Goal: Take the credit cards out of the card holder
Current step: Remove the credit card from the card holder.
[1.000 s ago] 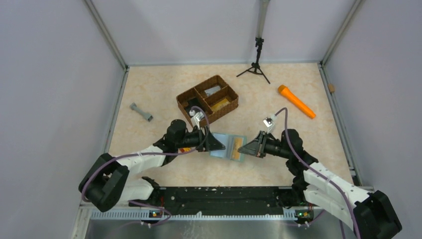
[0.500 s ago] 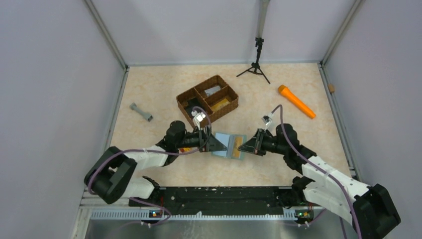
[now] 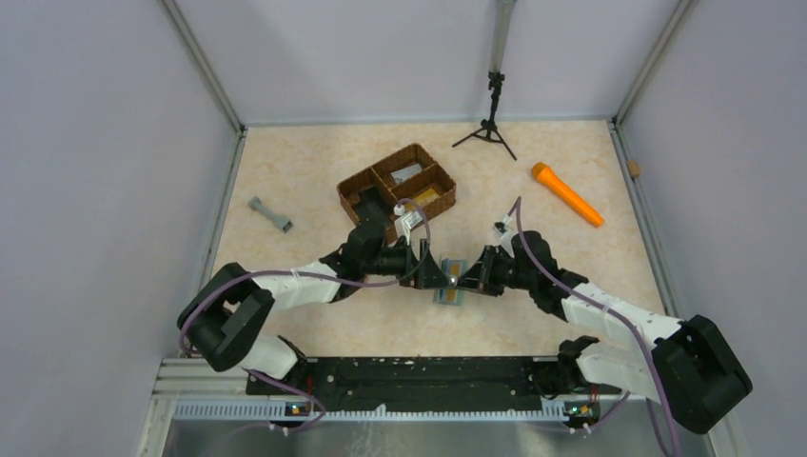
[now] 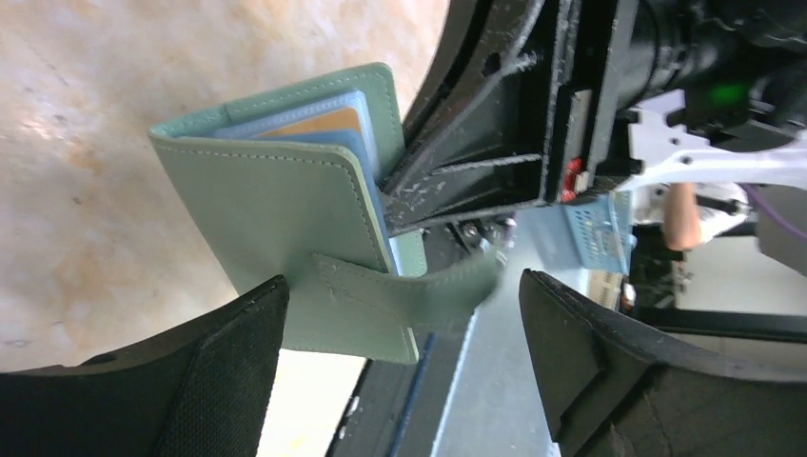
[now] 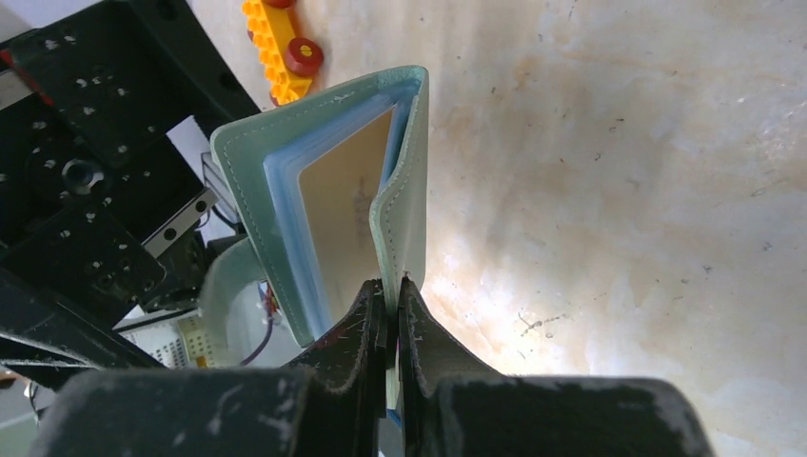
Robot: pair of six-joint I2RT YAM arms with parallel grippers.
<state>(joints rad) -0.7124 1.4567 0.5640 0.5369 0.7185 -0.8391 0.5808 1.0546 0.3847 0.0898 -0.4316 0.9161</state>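
The grey-green card holder (image 3: 449,284) stands half folded on its edge between my two arms. My right gripper (image 5: 392,286) is shut on the edge of one cover (image 5: 411,190). A tan-faced card (image 5: 344,214) shows inside the pale blue pockets (image 4: 319,124). My left gripper (image 4: 402,286) is open wide, with the holder's tab (image 4: 419,293) lying loose between its fingers (image 4: 224,367); they do not pinch it. One pale grey credit card (image 3: 409,173) lies in the brown basket's far compartment.
The woven three-part basket (image 3: 354,187) sits just behind the left arm. An orange cylinder (image 3: 566,193) lies at the right, a small tripod (image 3: 491,124) at the back and a grey dumbbell-shaped piece (image 3: 270,214) at the left. A yellow toy brick (image 5: 276,38) lies near the left arm.
Both arms have closed in on the centre. The holder has gone from lying open and flat to folded up on its edge. My left gripper has opened wider.
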